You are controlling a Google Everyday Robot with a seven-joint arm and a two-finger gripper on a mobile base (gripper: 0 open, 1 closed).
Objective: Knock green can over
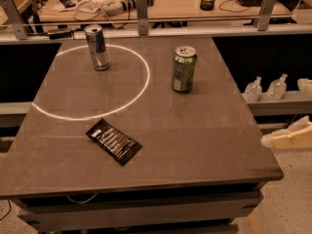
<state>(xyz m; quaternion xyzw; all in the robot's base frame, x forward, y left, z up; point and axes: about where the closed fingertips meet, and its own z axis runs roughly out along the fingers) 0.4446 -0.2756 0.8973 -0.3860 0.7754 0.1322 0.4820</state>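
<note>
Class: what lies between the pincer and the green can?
Only bare tabletop. In the camera view the pincer hangs beyond its right edge, and no object stands between it and the upright green can.

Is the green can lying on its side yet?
No, the green can stands upright on the table, while the claw hangs beyond the table's right edge, well apart from it.

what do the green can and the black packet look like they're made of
Green can: likely aluminium, with a glossy green printed side and light markings; its bare silver top with a pull tab points to metal. Black packet: seems thin plastic or foil film, slightly shiny, lying flat with white print; the exact film is unclear. The gripper, cream-coloured and probably plastic, sits low off the right edge of the table, apart from both.
</note>
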